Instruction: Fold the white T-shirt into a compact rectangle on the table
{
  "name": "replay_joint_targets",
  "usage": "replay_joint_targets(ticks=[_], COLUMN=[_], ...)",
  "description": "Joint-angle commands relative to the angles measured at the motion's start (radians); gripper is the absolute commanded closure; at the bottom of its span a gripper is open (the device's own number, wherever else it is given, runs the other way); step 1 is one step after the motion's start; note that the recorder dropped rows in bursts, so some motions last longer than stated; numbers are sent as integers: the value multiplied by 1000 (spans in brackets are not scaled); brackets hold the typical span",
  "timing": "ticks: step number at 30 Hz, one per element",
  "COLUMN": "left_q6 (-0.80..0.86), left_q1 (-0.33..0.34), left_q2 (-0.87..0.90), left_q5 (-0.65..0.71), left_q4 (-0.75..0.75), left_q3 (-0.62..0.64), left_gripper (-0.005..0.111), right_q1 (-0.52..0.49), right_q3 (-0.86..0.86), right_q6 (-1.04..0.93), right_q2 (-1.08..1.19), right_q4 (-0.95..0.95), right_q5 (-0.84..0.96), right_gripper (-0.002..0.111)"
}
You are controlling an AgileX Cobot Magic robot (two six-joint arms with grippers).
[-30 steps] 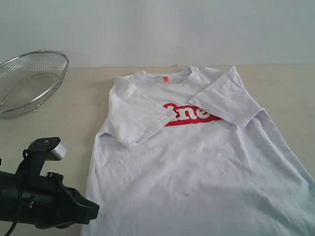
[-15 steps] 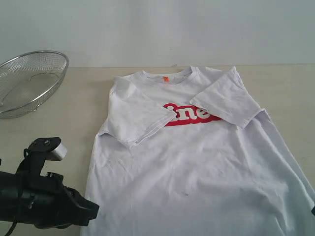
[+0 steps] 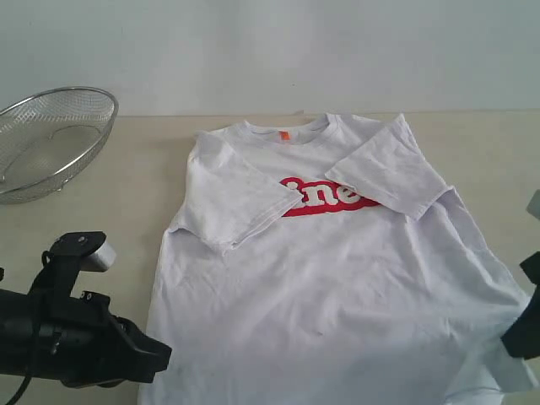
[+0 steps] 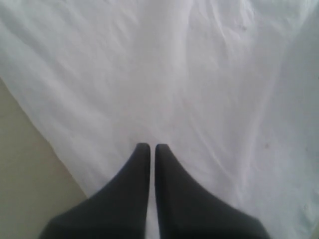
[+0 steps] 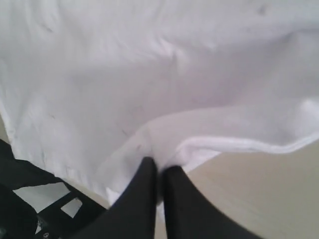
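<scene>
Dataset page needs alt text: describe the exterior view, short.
A white T-shirt lies front up on a beige table, both sleeves folded in over its red lettering. The left gripper sits at its lower-left hem corner; the right gripper pinches the lower-right one. A wire-mesh basket stands far left.

Your exterior view is evenly and softly lit, bright without harshness. The white T-shirt (image 3: 337, 278) keeps its wrinkles as faint grey shading. Shadows are thin and soft-edged, tucked close under its sleeves and under the wire basket (image 3: 51, 139). The matte table (image 3: 135, 186) gives you no glare. That view is reasonably sharp. Both wrist views are blurred and low in contrast: the cloth washes towards flat white, and the left gripper (image 4: 152, 146) and right gripper (image 5: 160, 167) read as dark, featureless, out-of-focus shapes.
</scene>
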Motion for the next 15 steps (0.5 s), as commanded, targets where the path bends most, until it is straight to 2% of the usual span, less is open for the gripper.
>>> replay_joint_targets(ticks=[1, 9, 15], left_q6=[9, 12, 11], left_q1=[-2, -2, -2], left_q2=[4, 4, 4], left_q5=[1, 1, 7], left_q4=[-10, -10, -10], left_q3=[-4, -4, -43], left_gripper=[102, 102, 102], right_q1=[-2, -2, -2], right_q3=[-5, -5, -42], right_q6=[-30, -69, -161], right_q2=[-113, -164, -164], right_q4=[63, 169, 339], right_q5=[29, -72, -113], right_gripper=[108, 108, 108])
